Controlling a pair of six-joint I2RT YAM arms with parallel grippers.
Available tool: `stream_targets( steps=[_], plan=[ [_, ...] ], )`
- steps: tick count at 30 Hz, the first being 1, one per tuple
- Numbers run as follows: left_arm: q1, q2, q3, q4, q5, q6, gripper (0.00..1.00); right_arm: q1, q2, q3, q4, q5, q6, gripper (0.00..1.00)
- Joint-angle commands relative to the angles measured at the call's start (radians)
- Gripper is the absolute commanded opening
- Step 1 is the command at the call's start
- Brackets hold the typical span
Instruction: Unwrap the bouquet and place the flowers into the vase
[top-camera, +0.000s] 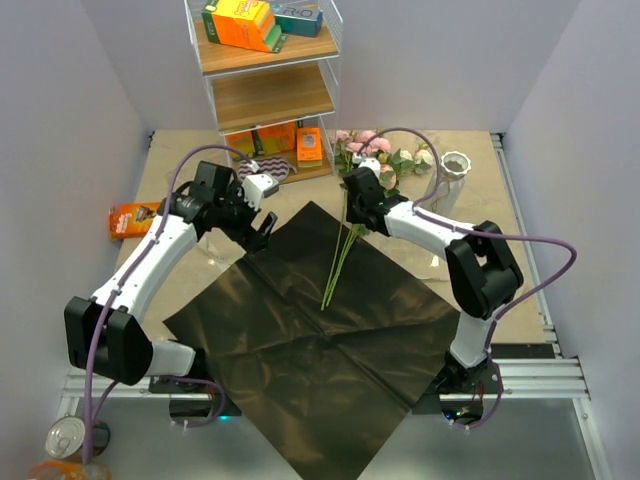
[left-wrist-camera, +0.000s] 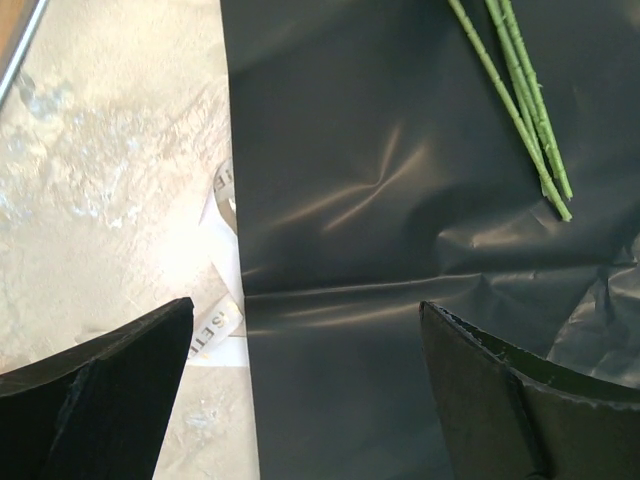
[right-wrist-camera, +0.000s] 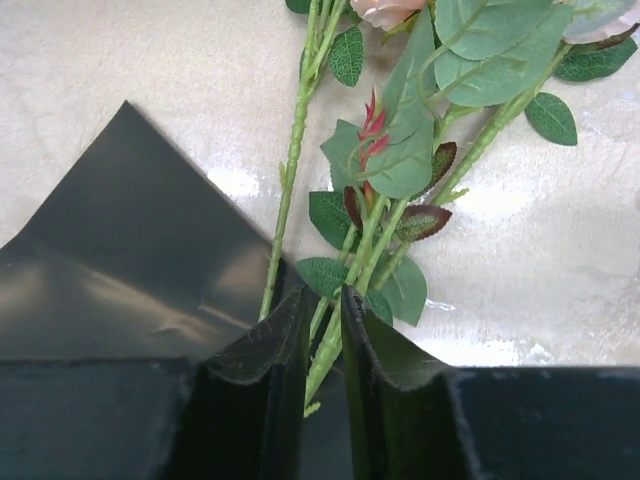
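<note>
right gripper (right-wrist-camera: 322, 300) part open over rose stems (right-wrist-camera: 325, 352) at black paper (top-camera: 300, 340) far corner | left gripper (left-wrist-camera: 306, 305) wide open above paper edge | vase (top-camera: 454, 165) upright beside blooms | risk: one stem sits outside jaws, may drop on lift

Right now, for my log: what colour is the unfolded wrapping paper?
The wrapping paper is black, slightly glossy; clearest in the top external view.
</note>
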Motion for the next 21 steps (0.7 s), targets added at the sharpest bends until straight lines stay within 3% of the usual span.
stream_targets(
  steps=[1, 5, 10, 13, 18, 21],
  plan=[
    [0.006, -0.017, -0.018, 0.058, -0.032, -0.048, 0.99, -0.013, 0.041, 0.051, 0.045, -0.006, 0.009, 0.21],
    [0.006, -0.042, -0.074, 0.085, -0.023, -0.054, 0.99, -0.021, 0.060, 0.044, 0.045, -0.001, 0.012, 0.23],
    [0.006, -0.057, -0.094, 0.095, -0.012, -0.062, 0.99, -0.024, 0.068, 0.033, 0.051, 0.005, 0.001, 0.38],
    [0.006, -0.060, -0.099, 0.096, -0.010, -0.062, 0.99, -0.029, 0.085, 0.039, 0.057, 0.003, -0.004, 0.42],
    [0.006, -0.066, -0.097, 0.098, -0.013, -0.061, 0.99, -0.038, 0.120, 0.059, 0.054, -0.001, 0.001, 0.40],
    [0.006, -0.072, -0.096, 0.095, -0.021, -0.059, 0.99, -0.042, 0.120, 0.051, 0.071, -0.005, 0.001, 0.33]
  ],
)
